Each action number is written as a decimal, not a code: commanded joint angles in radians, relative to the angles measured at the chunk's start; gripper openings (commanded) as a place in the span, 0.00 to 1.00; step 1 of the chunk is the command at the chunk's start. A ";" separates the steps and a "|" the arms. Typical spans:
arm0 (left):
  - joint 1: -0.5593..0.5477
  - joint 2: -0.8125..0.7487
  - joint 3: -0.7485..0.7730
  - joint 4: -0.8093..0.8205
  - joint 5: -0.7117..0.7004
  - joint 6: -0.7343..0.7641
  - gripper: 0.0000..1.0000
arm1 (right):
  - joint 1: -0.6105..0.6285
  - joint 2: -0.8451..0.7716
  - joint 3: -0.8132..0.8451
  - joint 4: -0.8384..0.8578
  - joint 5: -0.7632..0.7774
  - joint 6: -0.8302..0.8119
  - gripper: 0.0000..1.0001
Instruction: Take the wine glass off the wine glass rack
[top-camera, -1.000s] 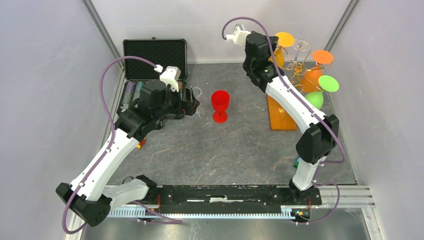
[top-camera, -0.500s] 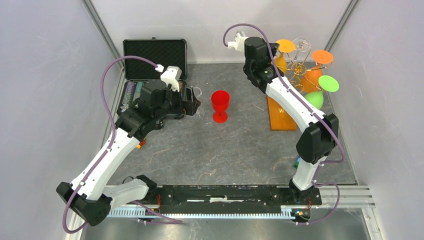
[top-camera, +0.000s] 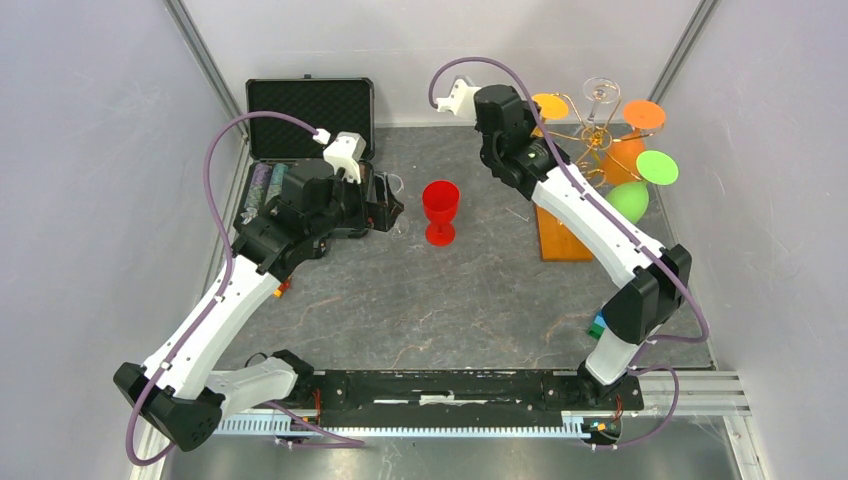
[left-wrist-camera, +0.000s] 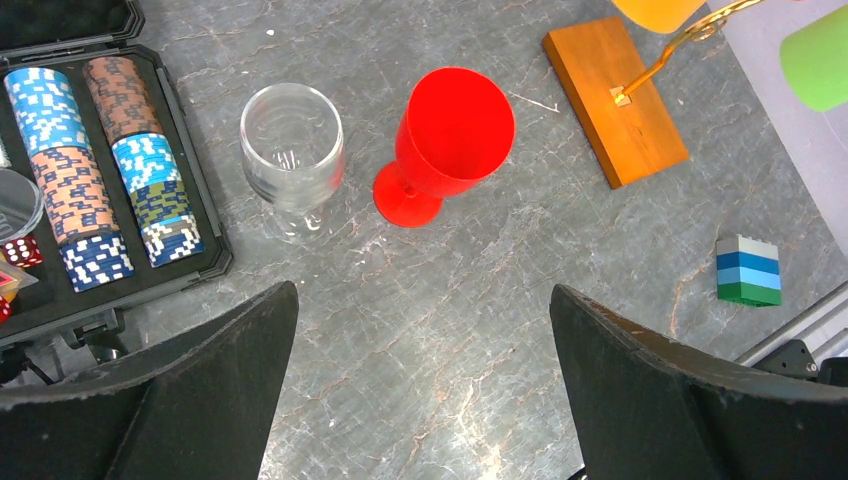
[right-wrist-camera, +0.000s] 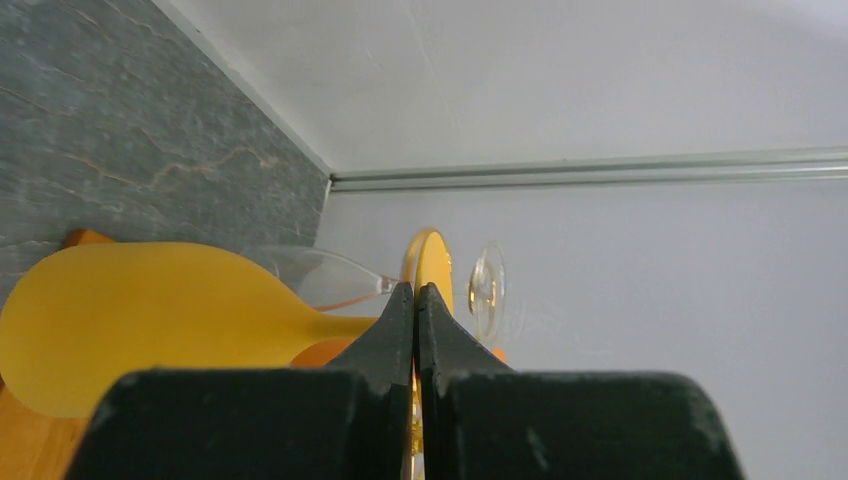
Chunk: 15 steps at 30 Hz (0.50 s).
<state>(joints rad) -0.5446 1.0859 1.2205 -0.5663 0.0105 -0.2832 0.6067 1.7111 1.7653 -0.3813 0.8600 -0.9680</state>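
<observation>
The gold wire rack (top-camera: 590, 132) stands on its orange-brown wooden base (top-camera: 560, 235) at the back right; the base also shows in the left wrist view (left-wrist-camera: 615, 100). A clear glass (top-camera: 600, 92), an orange one (top-camera: 645, 113) and a green one (top-camera: 657, 167) hang on it. My right gripper (top-camera: 535, 122) is shut on the stem of a yellow wine glass (right-wrist-camera: 150, 320), whose foot (top-camera: 549, 106) sits left of the rack's arms. The jaws (right-wrist-camera: 416, 290) pinch just below the foot. My left gripper (left-wrist-camera: 420, 295) is open and empty over the table.
A red goblet (top-camera: 440, 210) and a clear glass (top-camera: 392, 185) stand upright mid-table, in front of my left gripper. An open black chip case (top-camera: 310, 110) lies at the back left. A small stack of toy bricks (left-wrist-camera: 747, 270) sits near the right arm's base.
My right gripper has moved left and slightly toward me with the yellow glass, drawing its foot away from the rack's arms. The left arm has barely moved.
</observation>
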 joint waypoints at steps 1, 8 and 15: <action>0.004 -0.011 0.004 0.045 0.020 -0.036 1.00 | 0.011 -0.020 0.043 -0.012 -0.038 0.070 0.00; 0.005 -0.012 0.004 0.046 0.020 -0.040 1.00 | 0.023 -0.024 0.070 -0.010 -0.077 0.169 0.00; 0.004 -0.030 -0.006 0.072 0.031 -0.073 1.00 | 0.066 -0.058 0.121 -0.014 -0.143 0.283 0.00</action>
<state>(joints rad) -0.5446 1.0851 1.2201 -0.5644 0.0116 -0.3038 0.6445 1.7100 1.8198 -0.4175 0.7765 -0.7837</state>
